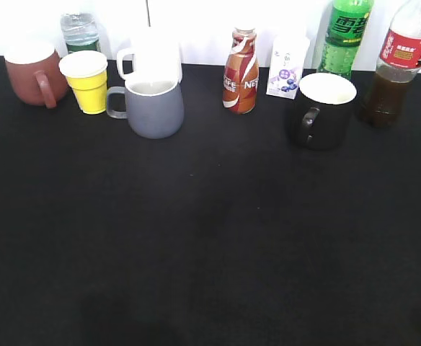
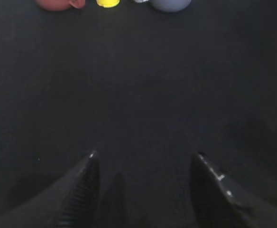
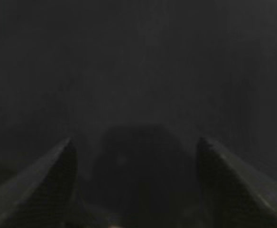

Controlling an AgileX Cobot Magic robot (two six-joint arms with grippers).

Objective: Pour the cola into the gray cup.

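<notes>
Both arms are held well above the black desk [image 1: 210,252] near its front edge — the left end effector [image 2: 145,164] and the right end effector [image 3: 136,147] each spread wide, holding nothing. The cola [image 1: 398,65] stands at the back right corner; the gray cup [image 1: 154,107] stands toward the back left, handle leftward.

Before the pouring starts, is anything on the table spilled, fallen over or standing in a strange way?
Nothing stands out. The cola, the gray cup and every other cup and bottle in the back row stand upright, and no spill shows on the black table. Both grippers are open and empty.
</notes>
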